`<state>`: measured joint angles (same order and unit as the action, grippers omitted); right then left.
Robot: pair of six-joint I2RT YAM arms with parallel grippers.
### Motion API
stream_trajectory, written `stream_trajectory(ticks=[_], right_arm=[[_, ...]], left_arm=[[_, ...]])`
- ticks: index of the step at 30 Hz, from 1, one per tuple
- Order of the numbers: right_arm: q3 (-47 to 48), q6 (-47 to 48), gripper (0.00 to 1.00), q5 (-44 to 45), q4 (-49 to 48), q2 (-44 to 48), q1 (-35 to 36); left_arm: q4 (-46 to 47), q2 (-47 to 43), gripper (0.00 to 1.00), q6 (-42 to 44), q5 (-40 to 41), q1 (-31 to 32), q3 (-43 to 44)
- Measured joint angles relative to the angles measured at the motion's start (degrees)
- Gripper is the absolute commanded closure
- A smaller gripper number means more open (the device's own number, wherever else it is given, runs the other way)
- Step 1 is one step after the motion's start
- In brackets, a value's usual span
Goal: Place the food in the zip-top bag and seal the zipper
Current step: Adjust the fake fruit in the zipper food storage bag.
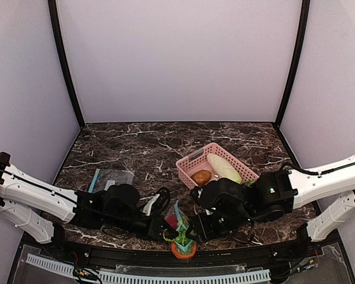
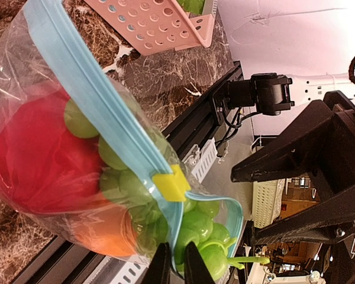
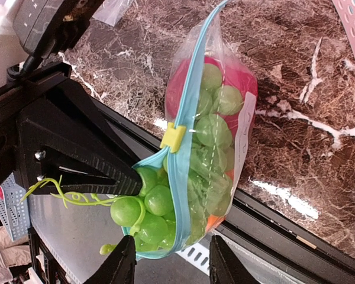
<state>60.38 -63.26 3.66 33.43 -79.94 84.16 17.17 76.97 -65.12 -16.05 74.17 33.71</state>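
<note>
A spare clear bag (image 1: 109, 177) lies flat at the left of the desk (image 1: 142, 142), well apart from the work. The left pincer (image 2: 177, 263) is clenched on the rim of the zip-top bag (image 1: 180, 228) at its open end, probably to anchor the mouth while the closure is drawn along. The bag hangs at the near desk edge, between the two arms. It holds the red fruit (image 2: 35, 160), the orange fruit (image 2: 106, 236) and the grape bunch (image 3: 213, 130). The zipper (image 2: 94, 100) is joined up to the yellow slider (image 2: 171, 183). Past the slider the mouth gapes; grapes bulge out and a stem protrudes, so sealing is judged incomplete. The right pincer (image 3: 171, 260) is released: its jaws stand apart on either side of the bag's grape-filled end, with the slider just above. The protruding grapes should be pushed inside before the slider advances. The pink basket (image 1: 189, 163) stands behind, to the right.
</note>
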Motion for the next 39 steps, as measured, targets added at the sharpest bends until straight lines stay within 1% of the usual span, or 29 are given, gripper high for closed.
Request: stream_trajectory(ticks=[2,8,13,14,17,21,24,27,30,39], right_arm=[[0.00,0.04,0.60,-0.63,-0.04,-0.20,0.24],[0.50,0.52,0.48,-2.40,-0.26,-3.65,0.48],[1.62,0.98,0.44,-2.91,-0.72,-6.01,0.66],[1.66,0.83,0.45,-2.86,-0.81,-6.36,0.66],[2.21,0.57,0.51,-2.58,-0.92,-7.63,0.74],[3.32,-0.57,0.56,-1.90,-0.68,-9.03,0.87],[3.39,-1.53,0.63,-1.14,-0.87,-9.20,0.85],[3.39,-2.25,0.68,-0.55,-0.92,-9.20,0.74],[3.52,-2.27,0.71,-0.20,-0.79,-9.49,0.39],[5.99,-1.81,0.73,-0.22,0.68,-12.07,-0.28]], left_arm=[[-0.28,-0.17,0.95,0.00,0.02,0.00,0.02],[-1.62,-1.11,0.99,0.02,0.42,0.00,0.02],[-2.27,-1.55,0.99,0.15,0.55,0.04,0.00],[-2.29,-1.66,0.99,0.17,0.55,0.09,0.00],[-2.36,-1.81,0.99,0.17,0.61,0.24,-0.02],[-2.49,-2.47,0.99,0.17,0.74,0.31,-0.42],[-2.51,-2.97,0.99,0.13,0.76,0.33,-0.57],[-2.16,-3.06,0.99,-0.04,0.85,0.33,-0.70],[-1.60,-3.13,0.99,-0.28,0.92,0.31,-0.94],[-1.11,-4.07,0.99,-1.11,2.05,0.31,-1.77]])
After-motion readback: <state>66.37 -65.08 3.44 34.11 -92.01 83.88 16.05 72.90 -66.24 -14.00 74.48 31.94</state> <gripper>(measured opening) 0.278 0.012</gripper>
